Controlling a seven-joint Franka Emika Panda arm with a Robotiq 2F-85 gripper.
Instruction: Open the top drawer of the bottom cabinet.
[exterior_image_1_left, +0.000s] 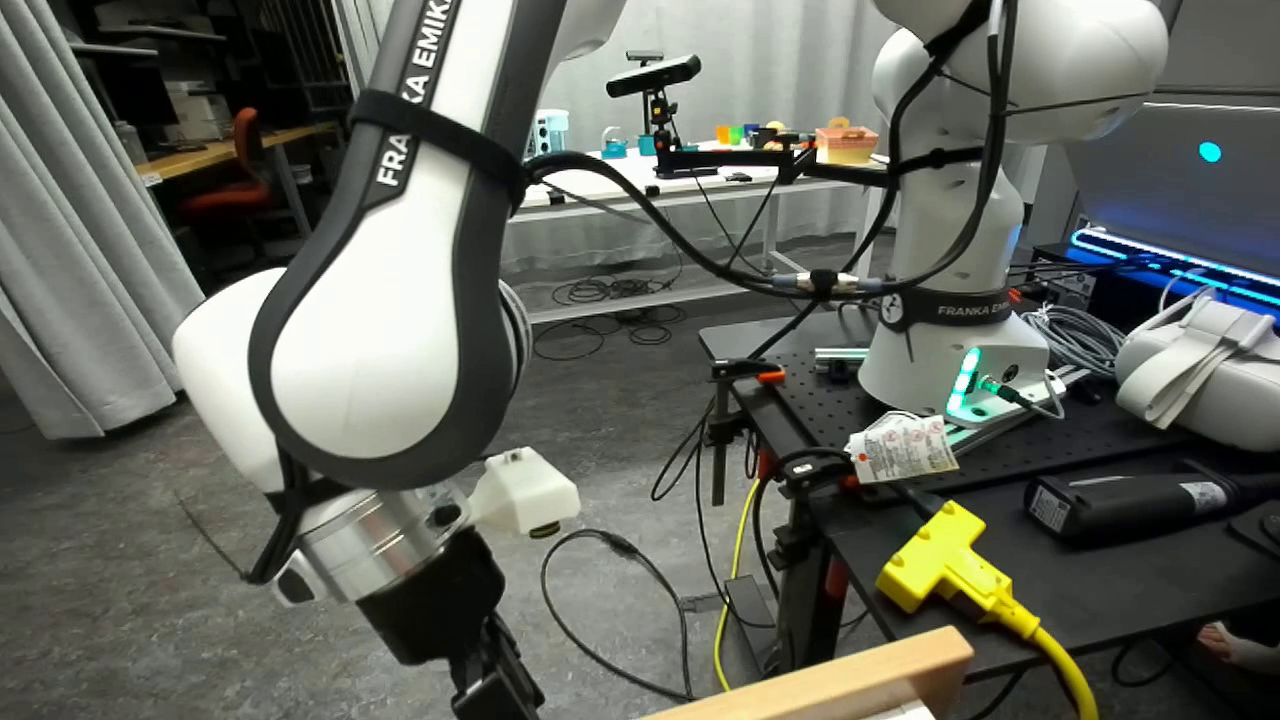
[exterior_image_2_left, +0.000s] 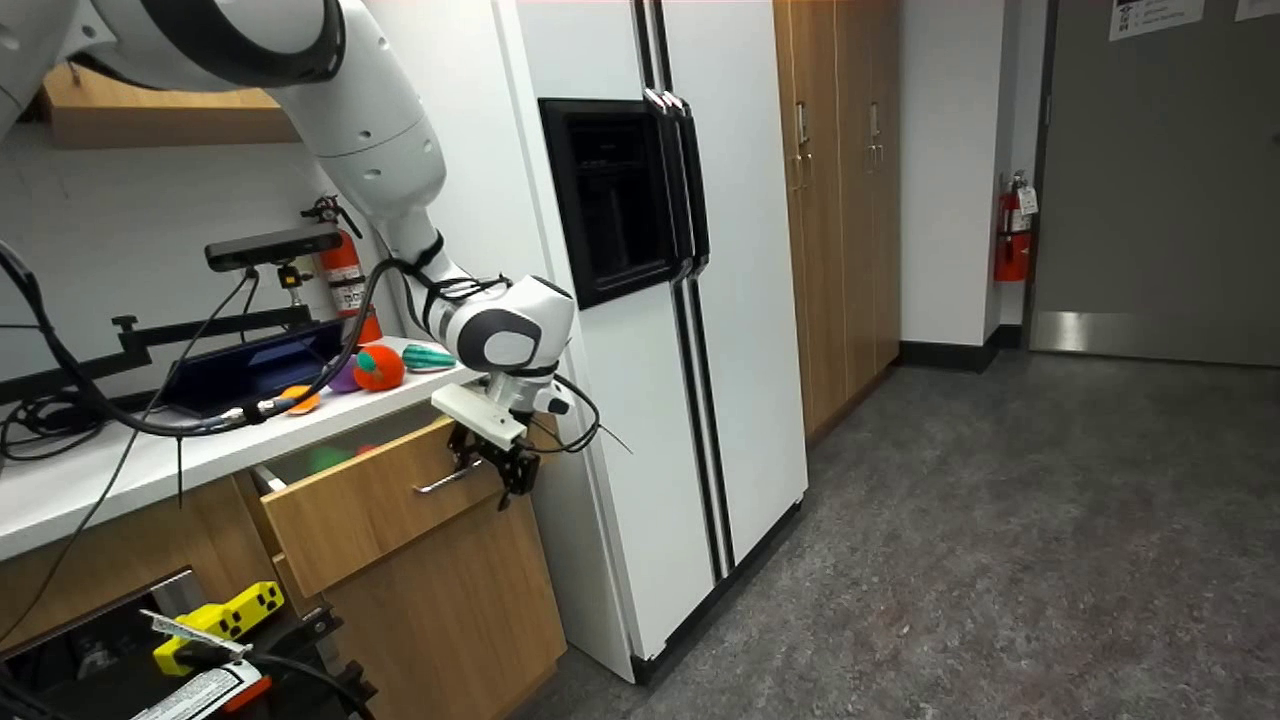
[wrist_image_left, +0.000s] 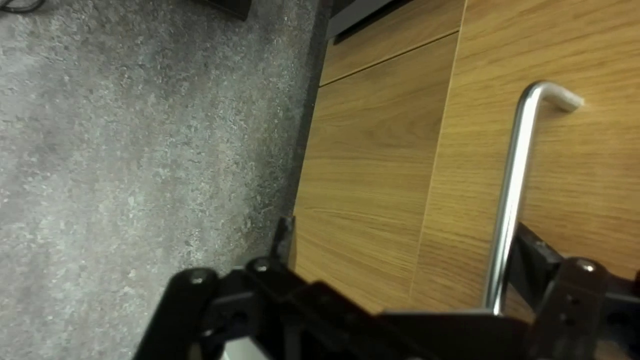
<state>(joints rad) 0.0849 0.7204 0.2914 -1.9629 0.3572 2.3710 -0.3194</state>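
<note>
In open drawer (exterior_image_2_left: 362, 515), green shape (exterior_image_2_left: 327, 459), part-hidden

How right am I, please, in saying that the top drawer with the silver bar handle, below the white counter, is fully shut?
Not quite: an exterior view shows the top drawer, with the silver bar handle, below the white counter, standing partly open, not shut.
</note>
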